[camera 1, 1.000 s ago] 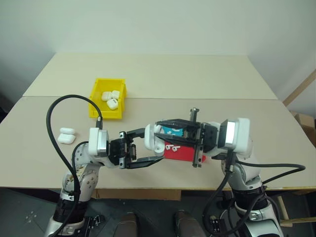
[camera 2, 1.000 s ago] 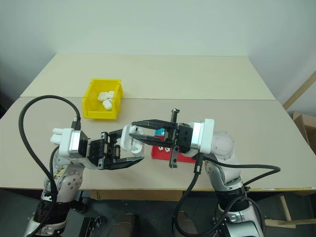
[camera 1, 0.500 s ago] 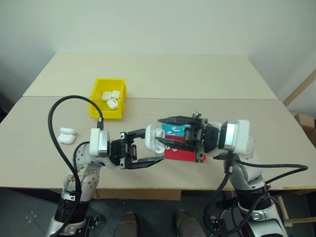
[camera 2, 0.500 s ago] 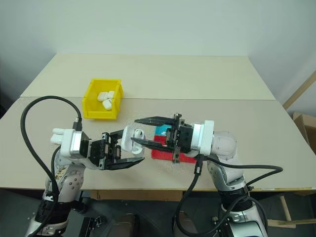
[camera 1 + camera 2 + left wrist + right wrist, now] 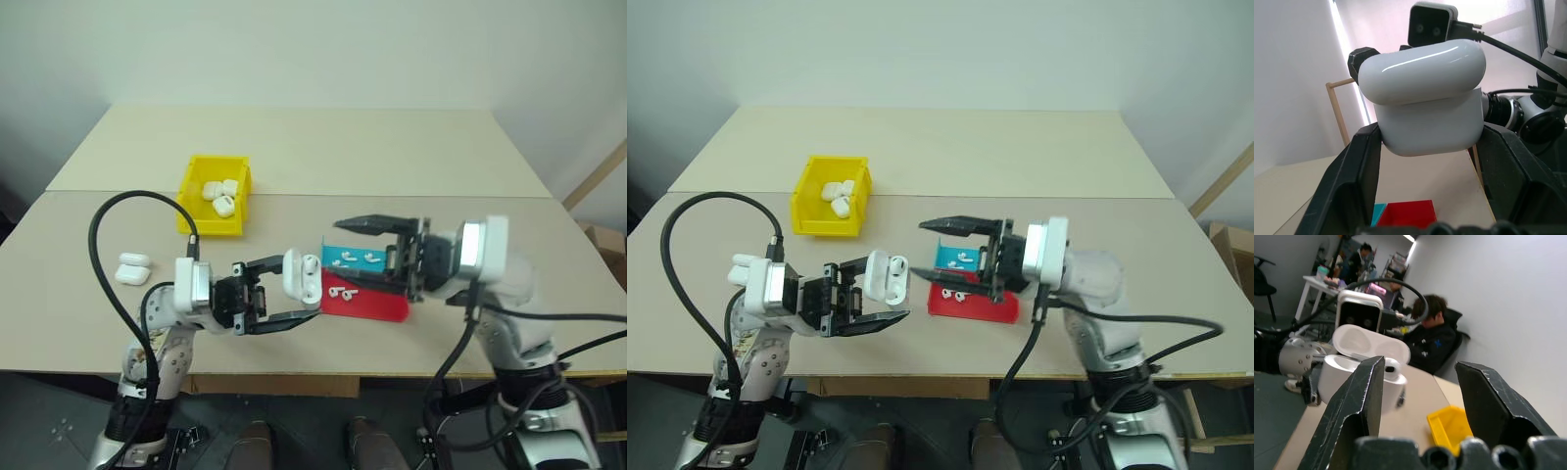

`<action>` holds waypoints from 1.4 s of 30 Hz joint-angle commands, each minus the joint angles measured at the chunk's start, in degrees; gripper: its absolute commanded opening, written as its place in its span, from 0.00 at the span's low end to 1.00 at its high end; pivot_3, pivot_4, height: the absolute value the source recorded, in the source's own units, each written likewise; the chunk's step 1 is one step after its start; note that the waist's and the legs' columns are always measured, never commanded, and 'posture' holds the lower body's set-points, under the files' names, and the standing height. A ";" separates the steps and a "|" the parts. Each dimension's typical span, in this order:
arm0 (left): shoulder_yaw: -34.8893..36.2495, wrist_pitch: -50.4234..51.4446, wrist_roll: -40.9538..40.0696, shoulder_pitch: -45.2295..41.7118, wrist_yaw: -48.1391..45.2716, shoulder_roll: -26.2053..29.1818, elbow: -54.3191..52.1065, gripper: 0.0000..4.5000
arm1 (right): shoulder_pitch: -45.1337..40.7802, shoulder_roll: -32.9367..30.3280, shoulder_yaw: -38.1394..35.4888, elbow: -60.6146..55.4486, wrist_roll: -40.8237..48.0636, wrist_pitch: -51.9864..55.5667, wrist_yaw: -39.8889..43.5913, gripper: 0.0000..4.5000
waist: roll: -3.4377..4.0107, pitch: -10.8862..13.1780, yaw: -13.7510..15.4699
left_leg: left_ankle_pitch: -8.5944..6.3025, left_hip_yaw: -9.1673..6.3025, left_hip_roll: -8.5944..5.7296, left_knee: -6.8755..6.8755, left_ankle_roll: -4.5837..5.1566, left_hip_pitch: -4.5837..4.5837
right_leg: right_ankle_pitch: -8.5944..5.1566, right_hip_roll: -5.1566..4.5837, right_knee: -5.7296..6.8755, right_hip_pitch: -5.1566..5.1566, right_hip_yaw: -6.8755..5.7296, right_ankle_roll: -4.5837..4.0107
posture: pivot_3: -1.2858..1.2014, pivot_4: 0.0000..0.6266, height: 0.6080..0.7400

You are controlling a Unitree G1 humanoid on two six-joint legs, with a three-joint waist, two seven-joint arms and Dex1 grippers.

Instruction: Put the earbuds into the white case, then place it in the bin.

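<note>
While clamped in left pincer [image 5: 290, 299], white case [image 5: 301, 277] faces right pincer [image 5: 348, 255].

Looks like a shared lab or office. Table with a few things on it, and a person [image 5: 1431, 340] sitting by cluttered desks [image 5: 1315, 284].

The left pincer [image 5: 294, 294] is covering the lower body of the white case [image 5: 301, 277], so the spot where its fingers are pressing is staying out of sight. The case's lid is raised; one earbud is peeking over the rim, and whether a second is in there cannot be made out. The right pincer [image 5: 364, 253] is masking part of the red-and-blue tray [image 5: 377, 305]. The white cases in the bin [image 5: 189, 188] are lying too small to count surely. The worktop [image 5: 392, 147] is running off behind the arms at its near edge.
</note>
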 commanded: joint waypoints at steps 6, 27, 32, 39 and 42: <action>4.24 -7.54 1.63 10.06 -3.93 4.52 -1.28 0.60 | -24.85 -13.19 11.92 20.83 -12.71 20.69 10.33 0.62 | 0.04 0.03 -0.06 | 0.00 0.17 0.05 -0.17 0.00 0.16 | -0.02 0.03 -0.06 -0.01 0.12 -0.06 | 0.52 0.24 1.00; 1.10 -11.61 5.51 13.60 3.09 2.03 -4.24 0.60 | -46.15 4.66 36.13 64.74 -50.92 10.44 17.50 0.62 | 0.13 0.08 0.07 | 0.00 0.13 0.02 -0.15 0.00 -0.07 | 0.00 -0.04 0.01 -0.23 0.03 -0.08 | 0.52 0.24 1.00; 0.42 -11.96 5.75 13.00 3.48 1.89 -3.75 0.60 | -46.30 7.56 35.57 68.47 -53.88 9.67 16.00 0.62 | 0.16 0.10 0.03 | 0.00 0.13 0.02 -0.15 0.00 -0.07 | 0.00 -0.03 0.04 -0.24 0.03 -0.08 | 0.52 0.24 1.00; 0.15 -11.96 5.94 11.48 4.15 2.45 -3.08 0.60 | -46.45 9.94 34.17 72.21 -55.89 9.27 13.86 0.62 | 0.17 0.11 0.01 | 0.00 0.12 0.02 -0.15 0.00 -0.06 | 0.00 -0.03 0.05 -0.24 0.03 -0.08 | 0.52 0.24 1.00; 0.09 -12.01 5.94 11.26 4.26 2.56 -2.96 0.60 | -46.53 10.43 34.24 73.69 -57.07 8.70 12.84 0.62 | 0.17 0.11 -0.03 | 0.00 0.13 0.01 -0.15 0.00 -0.07 | 0.00 -0.03 0.06 -0.24 0.03 -0.08 | 0.52 0.24 1.00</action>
